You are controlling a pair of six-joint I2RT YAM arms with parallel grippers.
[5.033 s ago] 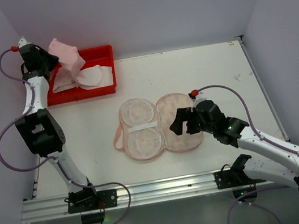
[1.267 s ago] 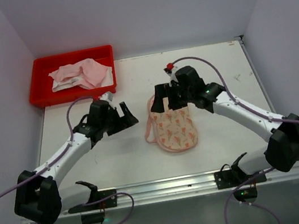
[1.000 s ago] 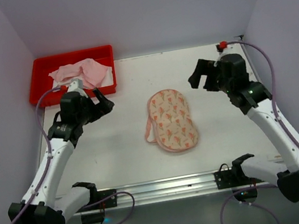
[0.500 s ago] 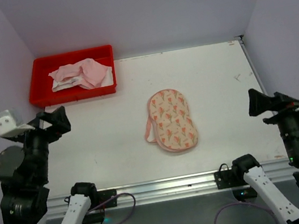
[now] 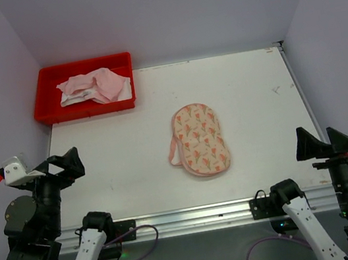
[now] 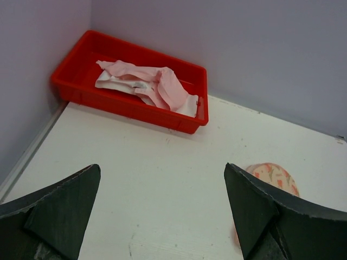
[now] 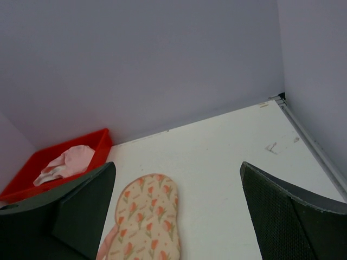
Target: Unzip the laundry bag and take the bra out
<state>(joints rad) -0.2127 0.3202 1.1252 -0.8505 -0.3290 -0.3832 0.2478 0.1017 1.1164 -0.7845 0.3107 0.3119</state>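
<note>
Laundry bag (image 6: 274, 176) — half hidden behind the left tool (image 6: 161, 173) in the left wrist view.

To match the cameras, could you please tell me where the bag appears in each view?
Top external: bag at the centre.
Left wrist: bag low right, partly hidden.
Right wrist: bag at bottom, left of centre.
Shared landmark: red tray, beyond the bag, leftward.

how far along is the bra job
Done: the bra lies in the red tray, out of the laundry bag, which lies closed mid-table. In hand: nothing; the left claw and right claw are open and empty. Left: apparently nothing.
</note>
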